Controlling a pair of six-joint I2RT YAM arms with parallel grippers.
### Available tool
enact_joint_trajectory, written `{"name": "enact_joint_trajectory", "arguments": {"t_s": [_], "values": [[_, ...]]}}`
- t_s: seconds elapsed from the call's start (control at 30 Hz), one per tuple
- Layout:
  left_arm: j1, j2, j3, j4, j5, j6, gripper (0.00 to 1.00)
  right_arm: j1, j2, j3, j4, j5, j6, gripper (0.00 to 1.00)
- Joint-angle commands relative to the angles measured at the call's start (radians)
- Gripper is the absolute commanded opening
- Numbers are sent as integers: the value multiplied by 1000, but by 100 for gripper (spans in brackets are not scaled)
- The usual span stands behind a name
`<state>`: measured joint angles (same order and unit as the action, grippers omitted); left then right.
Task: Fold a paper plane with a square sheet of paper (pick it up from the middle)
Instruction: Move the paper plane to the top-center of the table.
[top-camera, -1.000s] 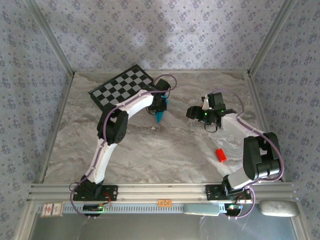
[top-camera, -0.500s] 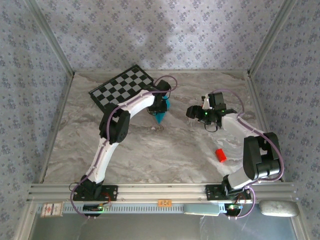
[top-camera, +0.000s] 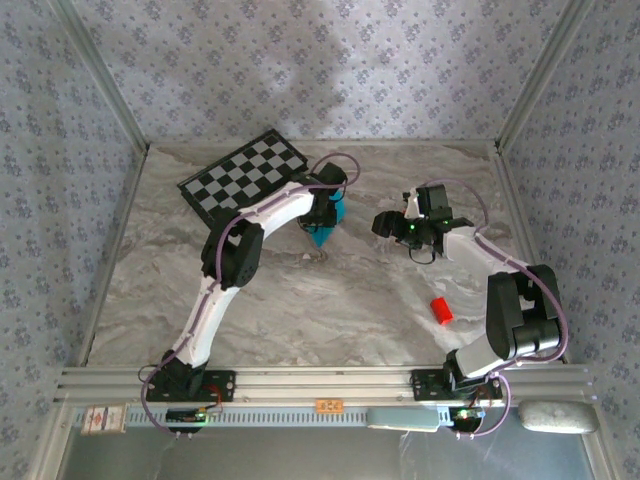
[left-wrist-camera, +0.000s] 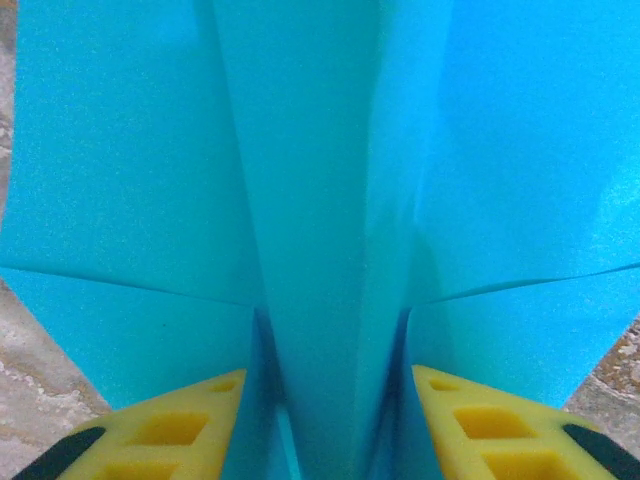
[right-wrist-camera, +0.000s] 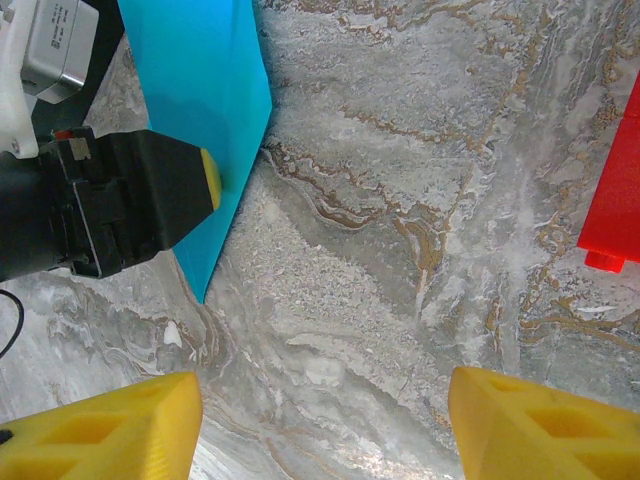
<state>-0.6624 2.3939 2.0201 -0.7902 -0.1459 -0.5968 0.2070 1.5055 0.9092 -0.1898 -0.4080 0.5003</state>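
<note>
The cyan paper, folded into a pointed paper plane (top-camera: 322, 234), lies on the table under my left gripper (top-camera: 326, 213) just past the checkered board's right corner. In the left wrist view its centre ridge (left-wrist-camera: 320, 200) runs between my yellow fingers (left-wrist-camera: 170, 430), and the left gripper (left-wrist-camera: 335, 440) is opening around it, wings spread to both sides. The right wrist view shows the plane (right-wrist-camera: 200, 100) at upper left, its tip on the table. My right gripper (right-wrist-camera: 325, 430) is open over bare marble, to the plane's right; from above, the right gripper (top-camera: 385, 224) is apart from the plane.
The black-and-white checkered board (top-camera: 245, 178) lies at the back left. A small red block (top-camera: 441, 311) lies near the right arm, and a red block's edge (right-wrist-camera: 612, 200) shows in the right wrist view. Patterned walls enclose the marble table (top-camera: 330, 300).
The left gripper has opened a little around the cyan plane. The right arm has not moved.
</note>
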Motion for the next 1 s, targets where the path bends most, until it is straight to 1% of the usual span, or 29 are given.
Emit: {"name": "enact_joint_trajectory", "arguments": {"t_s": [0.0, 0.3, 0.5, 0.83, 0.97], "values": [[-6, 56, 8, -70, -30, -23, 42, -6, 9, -10, 6, -12, 3, 68], [-8, 45, 25, -79, -32, -55, 44, -6, 5, -15, 7, 6, 1, 70], [-8, -34, 52, -92, -39, -74, 46, -6, 0, -10, 4, 14, 1, 70], [-8, -150, 29, -101, -50, -98, 50, -7, -13, 2, -9, 31, 0, 71], [-8, -209, 21, -112, -77, -97, 51, -12, -32, 30, -38, 54, -14, 71]]}}
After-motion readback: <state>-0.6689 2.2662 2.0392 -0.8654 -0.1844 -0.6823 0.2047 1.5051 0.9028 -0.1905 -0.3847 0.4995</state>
